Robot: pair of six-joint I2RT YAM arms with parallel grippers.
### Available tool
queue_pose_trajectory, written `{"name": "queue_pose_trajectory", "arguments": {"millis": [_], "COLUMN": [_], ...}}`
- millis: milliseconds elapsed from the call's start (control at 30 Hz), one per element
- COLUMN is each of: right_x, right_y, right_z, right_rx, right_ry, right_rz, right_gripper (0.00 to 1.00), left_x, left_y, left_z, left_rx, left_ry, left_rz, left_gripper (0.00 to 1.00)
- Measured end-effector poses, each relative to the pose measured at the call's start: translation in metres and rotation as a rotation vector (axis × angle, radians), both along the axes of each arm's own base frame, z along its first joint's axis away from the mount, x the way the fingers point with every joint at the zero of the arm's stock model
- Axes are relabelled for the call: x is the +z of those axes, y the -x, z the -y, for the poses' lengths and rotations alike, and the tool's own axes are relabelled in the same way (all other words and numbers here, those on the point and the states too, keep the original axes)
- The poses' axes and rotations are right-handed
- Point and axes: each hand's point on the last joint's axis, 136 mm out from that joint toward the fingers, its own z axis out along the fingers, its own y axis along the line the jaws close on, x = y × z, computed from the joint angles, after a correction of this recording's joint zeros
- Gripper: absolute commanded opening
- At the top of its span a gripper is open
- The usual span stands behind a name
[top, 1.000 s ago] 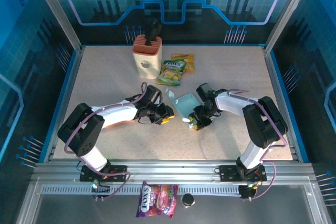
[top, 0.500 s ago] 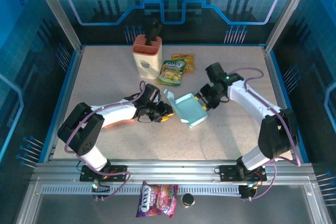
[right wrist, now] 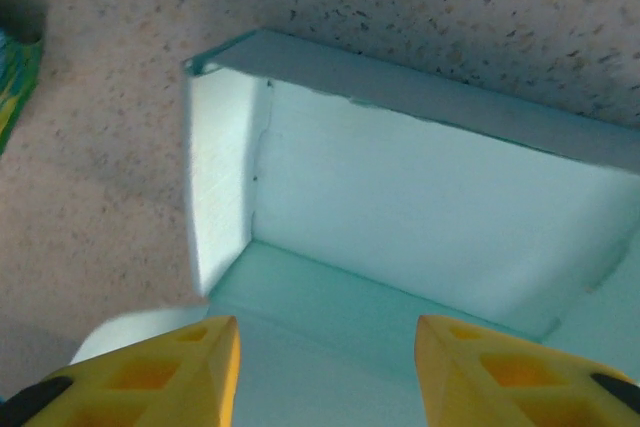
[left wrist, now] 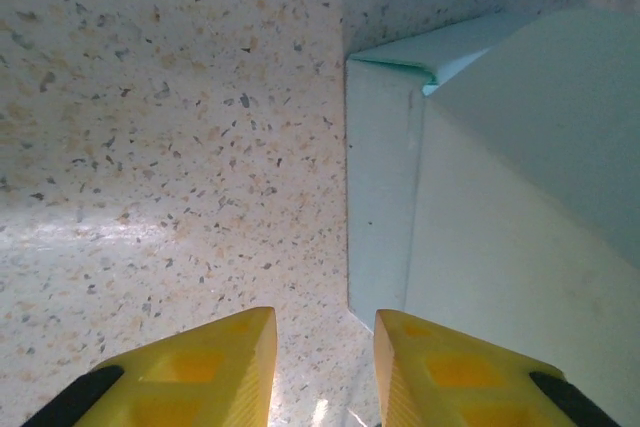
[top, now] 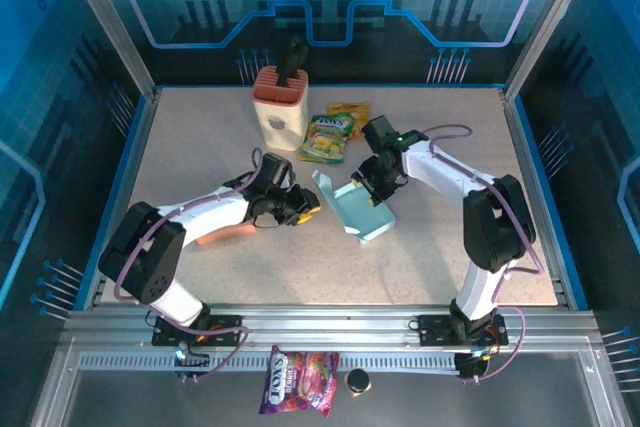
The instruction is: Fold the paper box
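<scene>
Speckled table: paper box, candy packets, holder

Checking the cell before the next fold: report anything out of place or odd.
A candy bag lies off the table, on the metal ledge at the near side, beside a small dark round object. The paper box is only half folded, one flap sticking up at its far left corner; normal mid-task.

On the bench, the paper box lies right of the left gripper (just beside it), with the right gripper at its far side.
</scene>
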Motion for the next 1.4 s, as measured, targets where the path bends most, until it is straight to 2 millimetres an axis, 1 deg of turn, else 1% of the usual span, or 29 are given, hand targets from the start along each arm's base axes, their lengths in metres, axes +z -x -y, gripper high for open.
{"name": "queue_pose_trajectory", "arguments": {"millis": [67,233,300,467,600,833,1033,1133,1300,1400], "right_x": [-0.009,-0.018,-0.022,-0.031,-0.038,-0.042,-0.044,-0.043,-0.043,-0.044], "right_y": [-0.006,-0.036,-0.042,-0.050,-0.054,-0.059,-0.059,-0.060,-0.060,-0.060], "right_z": [-0.003,-0.017,-0.021,-0.026,-0.028,-0.031,-0.028,-0.027,-0.025,-0.024], "right_rx": [-0.026,-0.064,-0.068,-0.078,-0.081,-0.076,-0.074,-0.064,-0.058,-0.058], "right_ry": [0.009,0.008,0.011,0.015,0.019,0.029,0.060,0.075,0.090,0.094], "right_rz": [-0.016,-0.004,-0.002,-0.013,-0.021,-0.025,-0.036,-0.032,-0.030,-0.033], "right_gripper": [0.51,0.50,0.50,0.48,0.42,0.33,0.32,0.26,0.25,0.21], "left_x": [0.005,0.006,0.006,0.012,0.016,0.015,0.015,0.015,0.014,0.014], "left_y": [0.002,0.012,0.014,0.019,0.020,0.023,0.022,0.022,0.023,0.024], "left_z": [-0.003,-0.015,-0.020,-0.028,-0.033,-0.038,-0.039,-0.039,-0.039,-0.040], "left_rx": [-0.001,0.007,0.011,0.014,0.015,0.016,0.018,0.018,0.017,0.012], "left_ry": [0.000,-0.013,-0.023,-0.034,-0.037,-0.048,-0.051,-0.051,-0.052,-0.057], "left_rz": [0.014,0.005,0.001,0.000,0.007,-0.003,-0.005,-0.005,-0.007,-0.009], "left_gripper": [0.32,0.31,0.31,0.31,0.31,0.30,0.30,0.29,0.29,0.29]}}
